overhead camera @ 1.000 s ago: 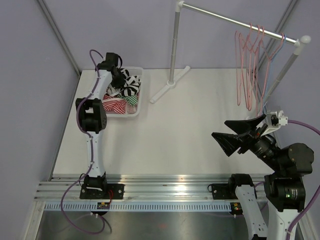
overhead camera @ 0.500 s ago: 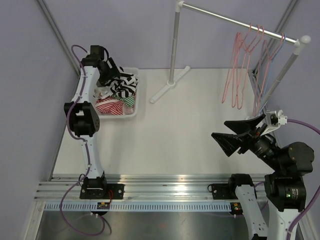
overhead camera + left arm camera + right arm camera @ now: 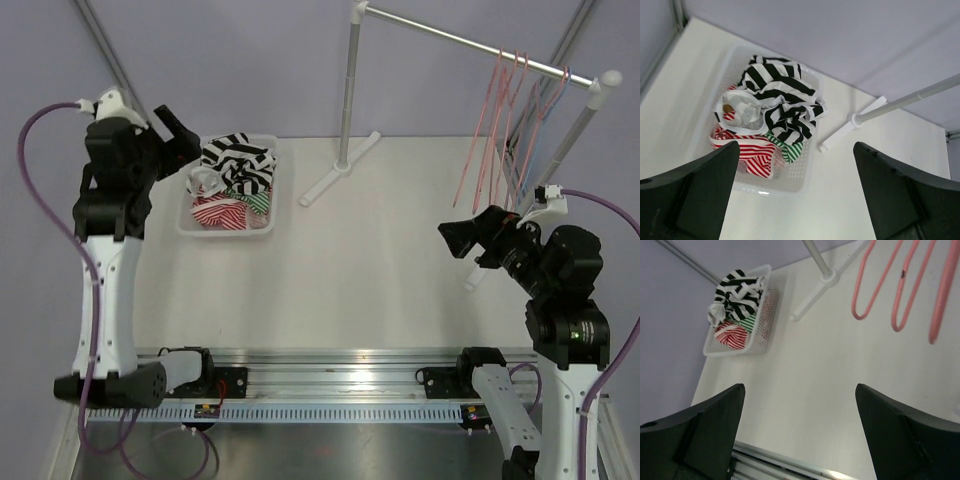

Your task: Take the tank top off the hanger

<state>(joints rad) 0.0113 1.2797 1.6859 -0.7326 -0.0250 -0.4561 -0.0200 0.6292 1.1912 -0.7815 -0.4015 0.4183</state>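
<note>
Now the left gripper (image 3: 796, 147) hangs above the far left corner of the table (image 3: 380, 260), raised well off the surface. Its two fingers stand wide apart, with nothing between them. Straight below it sits a white mesh basket (image 3: 790, 180), close to the table's left edge.

The tank top (image 3: 775, 97), striped black and white, lies crumpled on top of the pile in that basket. It bunches toward the far side and hangs a little over the rim nearest the rack. Under it a red and white striped garment (image 3: 752, 155) fills the near part of the basket. A green and white striped piece (image 3: 790, 150) shows just beside that one. A knot of plain white cloth sits at the basket's left side, touching the tank top.

The right gripper (image 3: 800, 386) is held in the air near the table's right edge, also spread wide and carrying nothing. It points across the table toward the basket.

A clothes rack stands along the far edge, its rail (image 3: 450, 37) slanting toward the far right corner. Several pink hangers (image 3: 944, 300) hang from the right end of the rail, just beyond the right gripper and well apart from the tank top.
</note>
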